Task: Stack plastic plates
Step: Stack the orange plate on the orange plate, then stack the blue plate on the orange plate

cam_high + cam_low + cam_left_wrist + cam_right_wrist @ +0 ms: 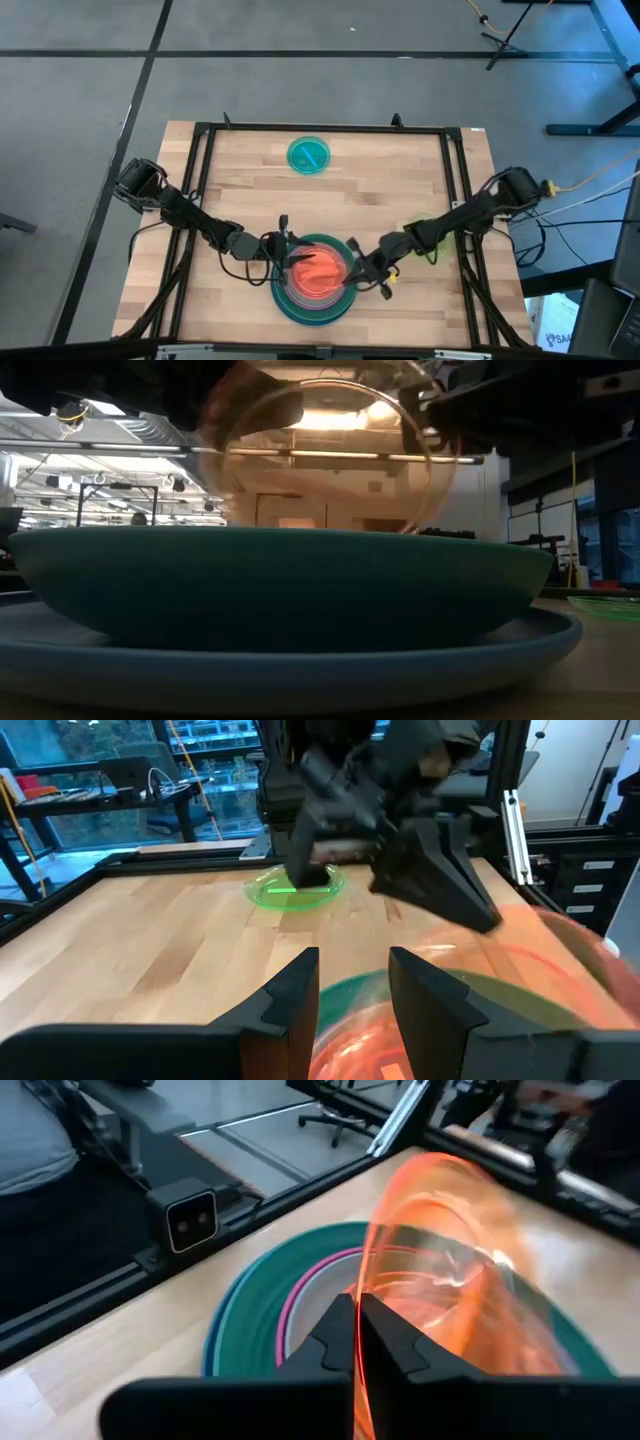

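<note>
Right gripper point(357, 1330) pinches the orange plate point(450, 1270) by its rim, tilted over the stack point(313, 285). Level it first, then drop it centred. Left gripper point(352, 995) sits open beside. Lime plate point(293, 887) and teal plate point(308, 155) wait farther back.

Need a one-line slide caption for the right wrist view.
Right gripper shut on the rim of a small translucent orange plastic plate, tilted above the stack of larger green plate and magenta plate.
</note>
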### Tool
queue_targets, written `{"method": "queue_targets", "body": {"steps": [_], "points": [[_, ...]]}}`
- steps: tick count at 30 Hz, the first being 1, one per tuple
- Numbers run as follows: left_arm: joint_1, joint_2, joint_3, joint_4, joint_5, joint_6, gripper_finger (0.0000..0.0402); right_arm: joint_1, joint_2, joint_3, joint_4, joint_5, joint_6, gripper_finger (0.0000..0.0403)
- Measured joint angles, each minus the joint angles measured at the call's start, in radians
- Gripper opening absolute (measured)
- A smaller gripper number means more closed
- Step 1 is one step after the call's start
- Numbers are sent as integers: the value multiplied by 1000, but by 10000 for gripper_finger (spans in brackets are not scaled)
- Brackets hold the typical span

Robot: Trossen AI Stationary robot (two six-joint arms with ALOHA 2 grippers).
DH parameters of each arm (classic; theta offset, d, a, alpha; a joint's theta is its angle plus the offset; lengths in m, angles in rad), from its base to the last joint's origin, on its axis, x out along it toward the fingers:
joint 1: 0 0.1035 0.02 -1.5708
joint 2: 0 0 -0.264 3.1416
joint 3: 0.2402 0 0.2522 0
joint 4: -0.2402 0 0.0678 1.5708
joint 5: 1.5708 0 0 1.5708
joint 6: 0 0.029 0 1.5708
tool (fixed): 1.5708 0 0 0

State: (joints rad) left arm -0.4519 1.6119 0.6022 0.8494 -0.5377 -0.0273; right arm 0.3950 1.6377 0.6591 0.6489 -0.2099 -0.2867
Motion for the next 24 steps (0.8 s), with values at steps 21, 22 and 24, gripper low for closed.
{"method": "queue_targets", "body": {"steps": [21,22,24], "points": [[0,0,0,-4,0,0,116,-3,118,69,-30,64,151,93],[0,0,0,-4,0,-1,116,-3,116,69,-35,70,151,107],[0,0,0,-5,0,-16,116,-3,95,69,-83,70,150,135]]}}
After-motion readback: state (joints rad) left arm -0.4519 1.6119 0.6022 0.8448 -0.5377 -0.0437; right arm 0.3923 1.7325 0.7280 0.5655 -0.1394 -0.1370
